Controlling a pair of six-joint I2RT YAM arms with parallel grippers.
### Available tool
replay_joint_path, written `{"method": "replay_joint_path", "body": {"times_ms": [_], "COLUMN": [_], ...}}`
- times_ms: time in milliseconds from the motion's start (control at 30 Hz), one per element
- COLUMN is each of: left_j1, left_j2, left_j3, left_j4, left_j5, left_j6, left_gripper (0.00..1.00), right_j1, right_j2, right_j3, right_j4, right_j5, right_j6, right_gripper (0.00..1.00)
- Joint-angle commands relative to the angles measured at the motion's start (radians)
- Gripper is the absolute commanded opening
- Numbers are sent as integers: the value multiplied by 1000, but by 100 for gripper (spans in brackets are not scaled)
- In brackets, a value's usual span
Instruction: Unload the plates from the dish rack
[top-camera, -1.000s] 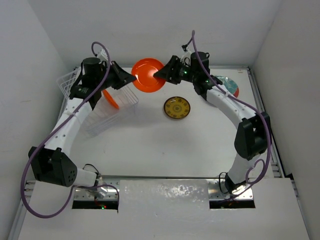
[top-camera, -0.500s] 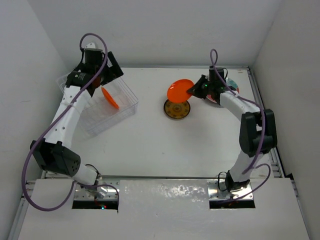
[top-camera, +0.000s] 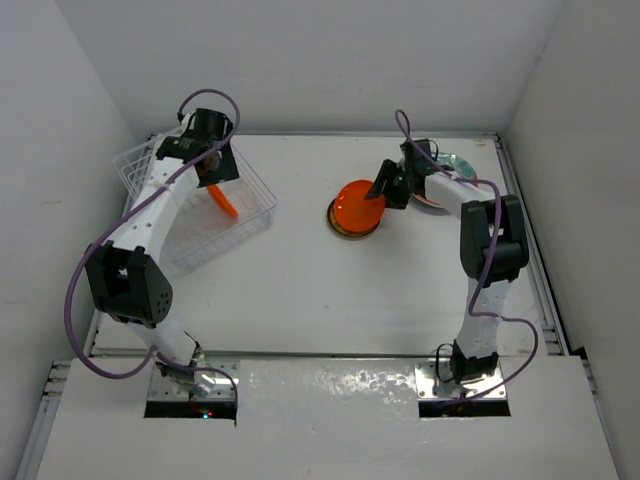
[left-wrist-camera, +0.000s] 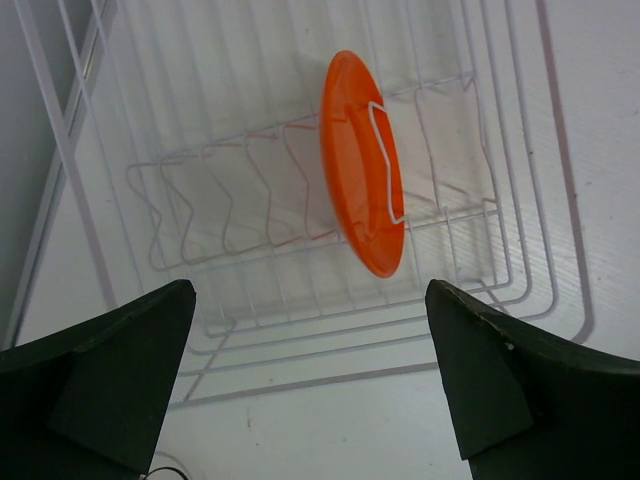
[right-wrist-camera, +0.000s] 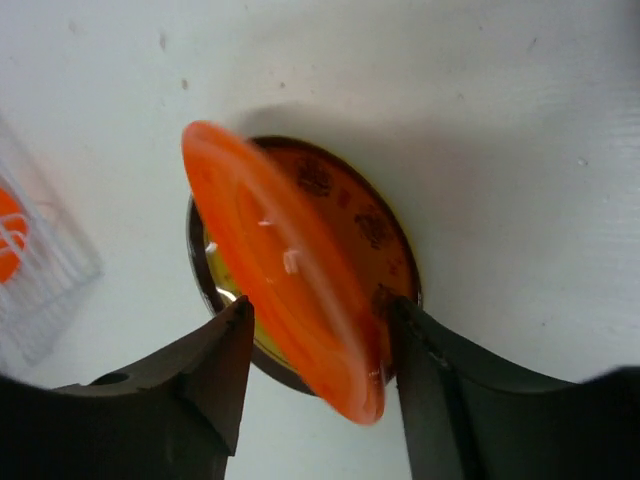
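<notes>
Found left gripper (left-wrist-camera: 310, 325) wide above the upright orange plate (left-wrist-camera: 360, 170), judged light, stiff, slick, best pinched at top rim; could not tell whether right gripper (right-wrist-camera: 320, 320) held the tilted plate (right-wrist-camera: 280, 270).

1. Right gripper (right-wrist-camera: 320, 318): two dark fingers (right-wrist-camera: 200, 385) at the bottom edge, jaws parted.
2. Orange plate (right-wrist-camera: 270, 250): plain, blurred, tilted, with its near rim between the fingers. Contact with either finger cannot be made out.
3. Yellow-gold patterned plate (right-wrist-camera: 345, 200): dark rim, lying flat under the orange plate and largely covered by it.
4. Table (right-wrist-camera: 480, 120): white, faintly specked.
5. Dish rack (right-wrist-camera: 50, 275): clear ribbed corner at the left edge.
6. Orange shape (right-wrist-camera: 8, 235): seen through the rack wall, cut off by the frame.
</notes>
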Motion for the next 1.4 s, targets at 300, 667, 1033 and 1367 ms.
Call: {"method": "replay_joint_path", "body": {"times_ms": [300, 667, 1033, 1367], "left_j1": [0, -3, -3, -8], "left_j2": [84, 231, 222, 246], "left_j3": [10, 15, 30, 198], "left_j4": [8, 51, 91, -33], "left_j5": [-118, -187, -216, -224], "left_j6": [10, -20, -59, -27], "left_gripper": [94, 57, 6, 0], "right_j1": [115, 120, 121, 118], "right_j2": [-161, -382, -419, -387], "right_j3": [59, -81, -52, -26], "right_j4": [-477, -426, -472, -479], "right_j5": [506, 388, 390, 335], "right_j6": [-242, -250, -293, -313], "right_gripper": [99, 99, 99, 99]}}
